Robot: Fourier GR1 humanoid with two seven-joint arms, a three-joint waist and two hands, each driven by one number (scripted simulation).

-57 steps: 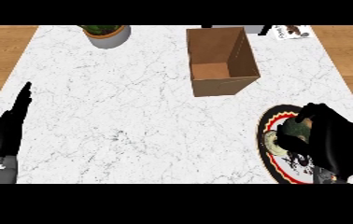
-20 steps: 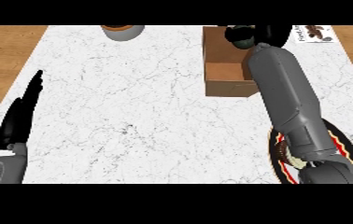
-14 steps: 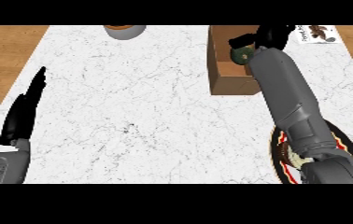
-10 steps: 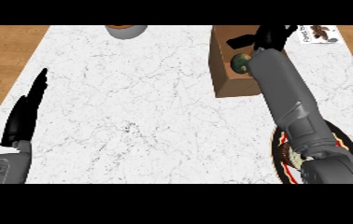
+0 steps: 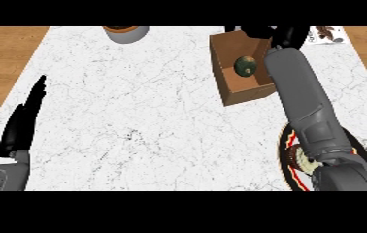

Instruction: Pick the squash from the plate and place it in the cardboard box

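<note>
Dropped from the hand, round green squash now sits in brown cardboard box.

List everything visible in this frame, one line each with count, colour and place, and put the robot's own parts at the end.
Counter: one, white marbled, fills the view.
Cardboard box: one, brown, open, upper right.
Squash: one, dark green, inside the cardboard box.
Plate: one, dark rim with red and cream pattern, lower right, partly hidden by the right forearm.
Pot: one, grey, cut off at the top edge.
Small item: one, white with brown marks, top right corner; cannot tell what.
Left hand: black, open, resting at the left edge.
Right hand: black, fingers spread, over the box's far side.
</note>
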